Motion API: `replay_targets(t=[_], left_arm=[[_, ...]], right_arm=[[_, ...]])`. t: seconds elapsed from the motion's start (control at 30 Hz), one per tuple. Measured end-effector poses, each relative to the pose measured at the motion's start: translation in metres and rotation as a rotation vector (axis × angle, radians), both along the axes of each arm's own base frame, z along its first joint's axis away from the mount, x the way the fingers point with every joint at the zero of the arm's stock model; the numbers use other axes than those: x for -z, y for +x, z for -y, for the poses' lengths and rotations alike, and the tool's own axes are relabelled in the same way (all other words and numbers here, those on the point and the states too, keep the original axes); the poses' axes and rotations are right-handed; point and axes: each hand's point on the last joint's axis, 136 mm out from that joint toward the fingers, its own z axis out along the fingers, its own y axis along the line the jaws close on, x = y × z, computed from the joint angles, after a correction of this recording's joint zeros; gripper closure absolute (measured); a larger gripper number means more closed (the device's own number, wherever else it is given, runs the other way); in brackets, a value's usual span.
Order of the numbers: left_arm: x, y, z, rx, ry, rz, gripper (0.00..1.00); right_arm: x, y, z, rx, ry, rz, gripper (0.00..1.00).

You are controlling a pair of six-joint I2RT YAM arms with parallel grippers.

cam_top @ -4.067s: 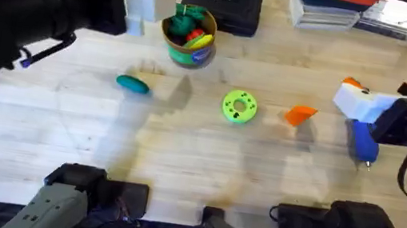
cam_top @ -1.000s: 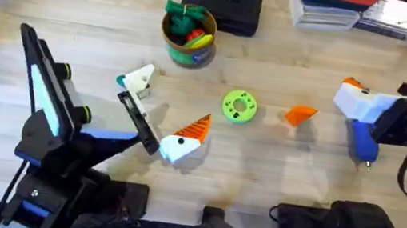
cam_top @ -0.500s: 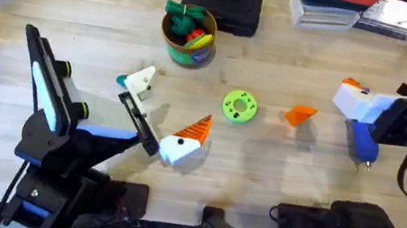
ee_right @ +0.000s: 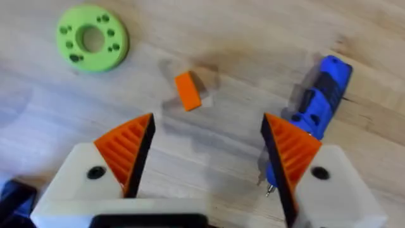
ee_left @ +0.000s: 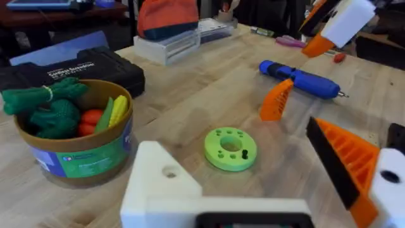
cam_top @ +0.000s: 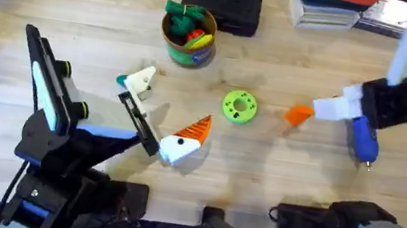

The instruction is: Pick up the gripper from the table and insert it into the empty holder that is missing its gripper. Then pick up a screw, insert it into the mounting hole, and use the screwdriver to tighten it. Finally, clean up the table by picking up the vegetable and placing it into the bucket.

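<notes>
Right tool point(ee_right: 205, 161) poised above the gripper point(ee_right: 187, 90), fingers apart, left tool point(cam_top: 162, 112) low, half-fitted, state unclear

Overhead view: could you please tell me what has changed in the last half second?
The right hand swung slightly left and now hangs open close beside the orange gripper, holding nothing. The left hand, the gripper itself, the screwdriver, the green disc and the bucket stayed where they were.

Wooden table point(cam_top: 258, 179) with bucket point(cam_top: 188, 35), green disc point(cam_top: 238, 107), screwdriver point(cam_top: 362, 142), black case point(cam_top: 222, 2).
</notes>
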Motion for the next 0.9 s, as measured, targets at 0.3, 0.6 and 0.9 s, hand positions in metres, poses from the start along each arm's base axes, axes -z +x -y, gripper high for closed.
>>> replay_targets(t=[0.3, 0.6, 0.9], left_arm=[[0.000, 0.000, 0.000, 0.000, 0.000, 0.000, 0.015], [0.000, 0.000, 0.000, 0.000, 0.000, 0.000, 0.015], [0.000, 0.000, 0.000, 0.000, 0.000, 0.000, 0.015]], right_arm=[[0.050, 0.006, -0.025, -0.160, -0.021, -0.240, 0.008], [0.085, 0.008, -0.028, -0.219, -0.058, -0.392, 0.044], [0.089, 0.014, -0.024, -0.231, -0.088, -0.382, 0.230]])
